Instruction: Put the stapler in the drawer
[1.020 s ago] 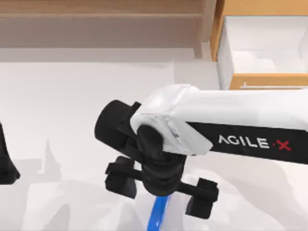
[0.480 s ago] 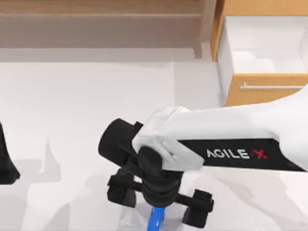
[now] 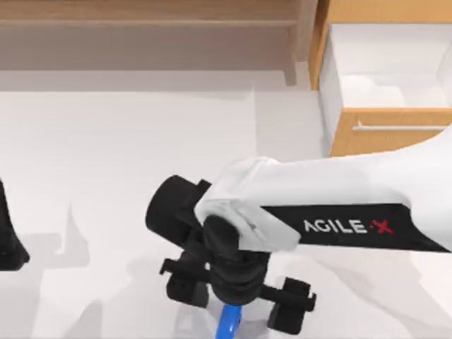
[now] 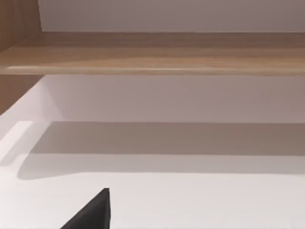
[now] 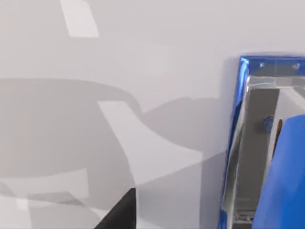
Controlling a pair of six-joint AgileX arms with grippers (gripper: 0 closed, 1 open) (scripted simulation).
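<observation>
Right end effector (image 3: 240, 300) low, fingers spread; left arm parked — far left.

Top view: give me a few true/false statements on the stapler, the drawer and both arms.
1. The drawer stands open at the table's far right, its white inside showing. True.
2. The stapler already lies inside the drawer. False: it is on the table at the near edge, under the right tool.
3. The right arm reaches in from the right side and its tool sits over the stapler. True.
4. The left tool is also at the stapler. False: it is parked at the table's left edge.
5. The stapler is red. False: it is bright blue.
</observation>
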